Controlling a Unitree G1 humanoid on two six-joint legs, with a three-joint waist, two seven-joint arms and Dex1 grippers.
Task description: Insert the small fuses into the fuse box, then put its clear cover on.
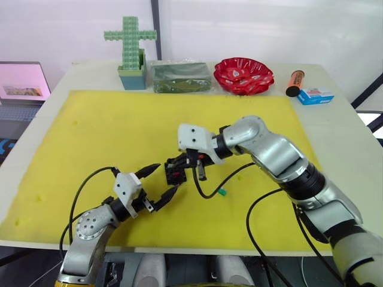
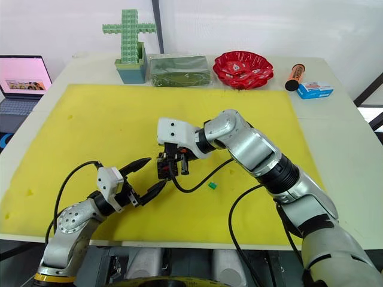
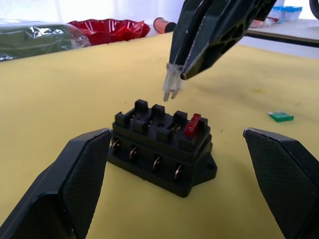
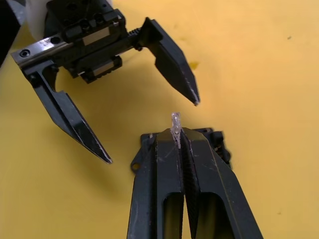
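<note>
- Head views: the fuse box (image 1: pixel 175 171) sits on the yellow mat (image 1: pixel 108 137) near the middle of the bench (image 1: pixel 335 119); the right hand (image 2: pixel 173 169) hangs directly over it, and the left hand (image 1: pixel 160 181) waits at about 7 o'clock of the box; a green fuse (image 2: pixel 212 185) lies loose on the mat at about 4 o'clock of the box.
- Left wrist view: the right hand is clenched on a whitish fuse (image 3: pixel 171 82), prongs down, just above the box and not yet touching; a red fuse (image 3: pixel 192 124) already stands in an end slot; likely risk: prongs missing a slot and the fuse tilting or popping free, since nothing braces the box.
- Right wrist view: the left hand is released, spread wide, holding nothing; the clear fuse tip pokes past the right fingertips (image 4: pixel 169 144).
</note>
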